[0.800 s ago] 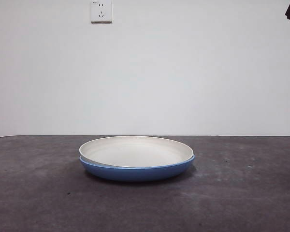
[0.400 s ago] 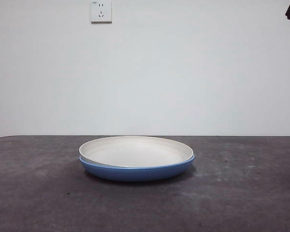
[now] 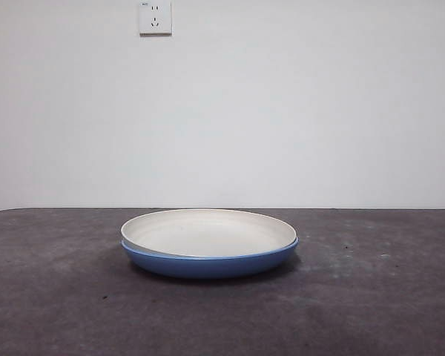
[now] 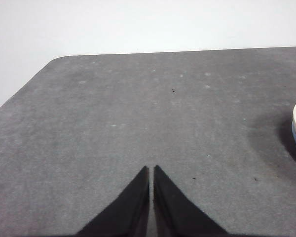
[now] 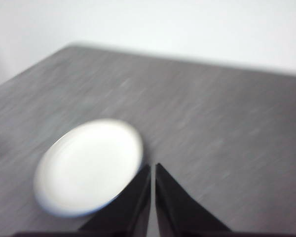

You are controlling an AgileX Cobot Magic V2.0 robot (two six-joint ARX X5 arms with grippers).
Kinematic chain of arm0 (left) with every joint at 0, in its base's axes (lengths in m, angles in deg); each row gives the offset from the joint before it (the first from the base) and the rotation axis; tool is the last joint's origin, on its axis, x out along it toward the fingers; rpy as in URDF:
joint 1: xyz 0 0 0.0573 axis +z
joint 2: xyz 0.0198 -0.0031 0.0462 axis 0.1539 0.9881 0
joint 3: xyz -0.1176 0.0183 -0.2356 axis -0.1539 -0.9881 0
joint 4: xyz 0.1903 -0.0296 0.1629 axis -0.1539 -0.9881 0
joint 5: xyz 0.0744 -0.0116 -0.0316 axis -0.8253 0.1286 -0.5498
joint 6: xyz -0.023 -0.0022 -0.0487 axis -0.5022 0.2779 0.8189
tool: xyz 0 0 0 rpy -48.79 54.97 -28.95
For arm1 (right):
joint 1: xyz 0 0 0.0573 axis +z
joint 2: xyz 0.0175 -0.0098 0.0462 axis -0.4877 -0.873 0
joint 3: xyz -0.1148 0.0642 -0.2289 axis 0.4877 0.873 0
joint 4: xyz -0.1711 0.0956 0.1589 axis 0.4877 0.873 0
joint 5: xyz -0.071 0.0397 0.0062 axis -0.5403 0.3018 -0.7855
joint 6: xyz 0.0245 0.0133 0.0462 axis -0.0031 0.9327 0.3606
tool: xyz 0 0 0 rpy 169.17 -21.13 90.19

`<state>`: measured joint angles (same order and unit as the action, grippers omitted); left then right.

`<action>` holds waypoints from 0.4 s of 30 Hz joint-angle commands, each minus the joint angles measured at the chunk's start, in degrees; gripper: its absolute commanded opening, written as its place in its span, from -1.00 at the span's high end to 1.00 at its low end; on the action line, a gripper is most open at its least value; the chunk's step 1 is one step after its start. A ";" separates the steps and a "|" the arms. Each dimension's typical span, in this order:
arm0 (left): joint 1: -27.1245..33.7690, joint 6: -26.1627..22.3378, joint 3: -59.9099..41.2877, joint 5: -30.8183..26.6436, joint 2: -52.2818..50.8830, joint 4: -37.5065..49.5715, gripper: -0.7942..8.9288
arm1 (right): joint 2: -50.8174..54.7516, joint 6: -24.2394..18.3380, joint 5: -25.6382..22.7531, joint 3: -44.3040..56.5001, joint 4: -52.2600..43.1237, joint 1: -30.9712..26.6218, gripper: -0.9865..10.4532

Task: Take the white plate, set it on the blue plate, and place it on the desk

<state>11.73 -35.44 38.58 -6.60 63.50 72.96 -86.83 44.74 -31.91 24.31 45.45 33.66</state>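
The black tip has left; both pincers (image 4: 151,170) (image 5: 153,168) clenched, glossy white plate (image 3: 208,231) nests in blue plate (image 3: 208,264).

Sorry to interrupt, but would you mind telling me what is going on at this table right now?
Nothing is being handled at the moment. The white plate sits nested in the blue plate on the desk. The left gripper hangs shut over bare desk beside the plates. The right gripper, also shut, is above the desk next to the stacked plates; its picture is blurred. Neither touches a plate.
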 commanded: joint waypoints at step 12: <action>0.11 0.37 -1.18 0.07 -0.11 -0.42 0.81 | 19.89 -0.39 -5.81 29.14 -27.17 -5.79 0.81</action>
<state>11.73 -35.44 38.58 -6.60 63.50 72.96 -67.42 44.35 -36.81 52.68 19.68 27.98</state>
